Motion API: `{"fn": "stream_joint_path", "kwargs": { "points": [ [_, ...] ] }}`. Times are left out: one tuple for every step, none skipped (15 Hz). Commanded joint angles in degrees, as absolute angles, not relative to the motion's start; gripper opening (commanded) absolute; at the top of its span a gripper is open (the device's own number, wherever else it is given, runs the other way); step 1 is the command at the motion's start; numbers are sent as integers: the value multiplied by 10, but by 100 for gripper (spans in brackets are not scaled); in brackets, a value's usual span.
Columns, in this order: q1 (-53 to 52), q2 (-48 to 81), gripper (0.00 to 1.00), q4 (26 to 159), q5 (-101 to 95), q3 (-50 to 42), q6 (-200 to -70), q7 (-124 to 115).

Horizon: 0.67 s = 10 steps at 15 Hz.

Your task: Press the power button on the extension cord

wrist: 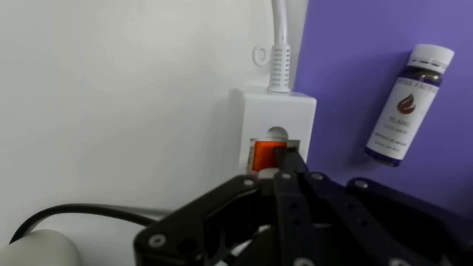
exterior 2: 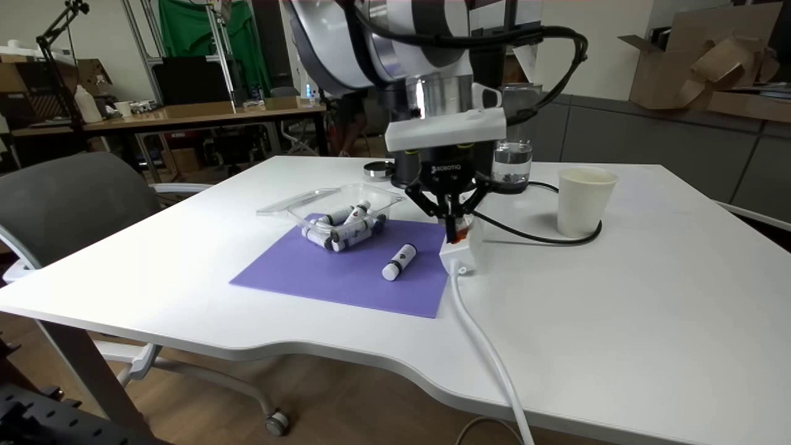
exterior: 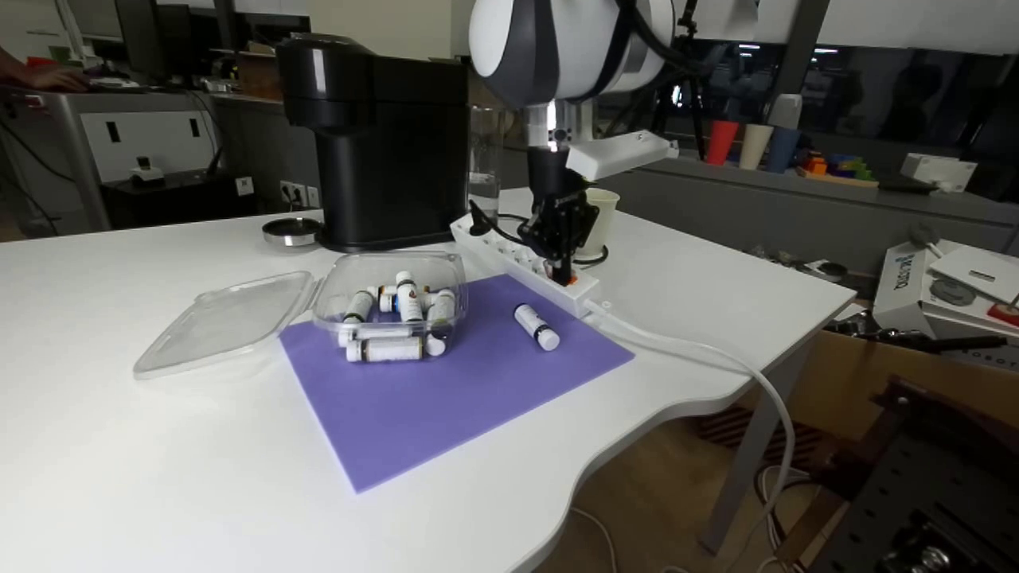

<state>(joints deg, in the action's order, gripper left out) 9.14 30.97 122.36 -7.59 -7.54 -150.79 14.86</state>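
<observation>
White desk (exterior 2: 618, 321): fills much of both exterior views, carries the objects, has a wavy edge. Robot arm (exterior: 585, 48): hangs in from the top in both exterior views, pale with dark bands. Black machine (exterior: 414, 151): stands upright toward the back of the desk. Purple mat (exterior: 446, 414): lies flat on desk. Clear container (exterior: 374, 270): sits on mat, with lid (exterior: 227, 318) spread out to one side. Extension cord (exterior: 516, 261): lies on desk along mat edge; touching mat or just beside, cannot tell. Has white cable (wrist: 281, 22) leaving at one end, running over desk edge and down. End effector (exterior 2: 451, 230): points straight down at cable end of extension cord; narrow, with fingers (wrist: 293, 164) drawn together. Paper cup (exterior 2: 584, 204): stands upright on desk, apart from extension cord. Black cable (exterior 2: 525, 235): curves round cup base. Metal dish (exterior: 291, 231): sits just beside base of black machine. Small bottles (exterior: 408, 296): lie jumbled inside clear container, white labels. Loose bottle (wrist: 408, 105): lies on its side on mat, near extension cord; white cap, flame mark on label. Black plug (exterior: 479, 226): sits at far end of extension cord. Power button (wrist: 264, 154): orange-red, set in top face of extension cord at cable end. Lies directly under fingertips, partly covered by them in wrist view. Pushed in or just touched, cannot tell.
</observation>
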Motion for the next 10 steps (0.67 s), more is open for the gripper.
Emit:
{"fn": "stream_joint_path", "kwargs": {
  "points": [
    [78,256,0,1275,-72,-57,-1476,122],
    [75,243,0,1286,-73,-56,-1478,119],
    [72,232,0,1295,-72,-54,-1481,116],
    [71,221,0,1303,-71,-52,-1483,115],
    [70,208,0,1310,-69,-51,-1485,114],
    [69,196,0,1317,-67,-50,-1482,116],
    [68,184,0,1323,-67,-49,-1483,116],
    [67,170,0,1326,-66,-47,-1475,118],
    [67,156,0,1329,-64,-46,-1467,120],
    [67,140,0,1330,-62,-44,-1455,123]
  ]
}}
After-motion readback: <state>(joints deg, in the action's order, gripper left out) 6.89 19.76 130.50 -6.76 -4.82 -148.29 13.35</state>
